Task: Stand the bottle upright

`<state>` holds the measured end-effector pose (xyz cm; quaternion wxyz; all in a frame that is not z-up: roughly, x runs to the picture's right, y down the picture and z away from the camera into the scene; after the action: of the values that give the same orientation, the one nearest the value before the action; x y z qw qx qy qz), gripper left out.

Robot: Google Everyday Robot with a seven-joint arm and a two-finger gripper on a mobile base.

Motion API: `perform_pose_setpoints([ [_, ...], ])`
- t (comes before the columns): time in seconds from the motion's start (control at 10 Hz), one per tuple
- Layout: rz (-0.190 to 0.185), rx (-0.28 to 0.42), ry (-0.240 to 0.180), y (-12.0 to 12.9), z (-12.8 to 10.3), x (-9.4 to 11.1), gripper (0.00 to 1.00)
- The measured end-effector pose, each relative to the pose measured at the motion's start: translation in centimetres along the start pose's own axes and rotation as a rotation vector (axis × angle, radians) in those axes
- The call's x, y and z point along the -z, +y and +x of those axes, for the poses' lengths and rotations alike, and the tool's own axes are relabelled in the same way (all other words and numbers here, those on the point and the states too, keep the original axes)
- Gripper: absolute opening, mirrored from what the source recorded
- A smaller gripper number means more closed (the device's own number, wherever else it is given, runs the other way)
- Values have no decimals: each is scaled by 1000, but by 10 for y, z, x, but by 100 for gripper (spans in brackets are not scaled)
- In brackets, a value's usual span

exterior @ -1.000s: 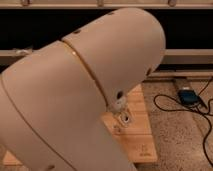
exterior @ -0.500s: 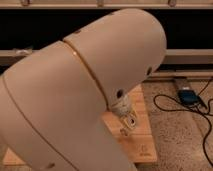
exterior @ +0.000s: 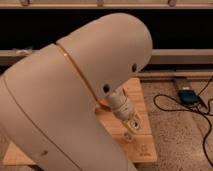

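Note:
My large white arm [exterior: 75,95] fills most of the camera view. Below its elbow, the pale wrist and gripper [exterior: 131,126] reach down over the light wooden tabletop [exterior: 142,145], near its right part. The bottle is hidden or out of view; I see no whitish-cream bottle anywhere on the visible wood. Much of the table is covered by the arm.
A blue device [exterior: 189,96] with black cables [exterior: 170,107] lies on the speckled floor [exterior: 185,145] to the right of the table. A dark recess with a pale ledge [exterior: 180,56] runs along the back.
The wrist and gripper have moved slightly down and toward the front right over the table. The arm's bulk has shifted to the left.

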<state>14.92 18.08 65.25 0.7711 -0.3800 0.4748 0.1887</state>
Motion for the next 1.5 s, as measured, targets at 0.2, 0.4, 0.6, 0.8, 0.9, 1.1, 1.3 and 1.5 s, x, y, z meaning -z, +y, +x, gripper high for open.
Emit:
perform_pose_setpoints([
  [0.2, 3, 0, 9, -1, 1, -2, 57],
  [0.4, 3, -2, 12, -2, 1, -3, 77],
  [0.6, 4, -1, 13, -2, 1, -3, 80],
  [0.8, 6, 1, 14, -2, 1, -2, 80],
  [0.9, 7, 3, 13, -2, 1, -1, 80],
  [1.1, 7, 9, 1, -2, 4, 5, 80],
  [1.3, -1, 21, -25, -2, 9, 14, 80],
  [1.5, -23, 36, -82, -3, 19, 31, 80],
])
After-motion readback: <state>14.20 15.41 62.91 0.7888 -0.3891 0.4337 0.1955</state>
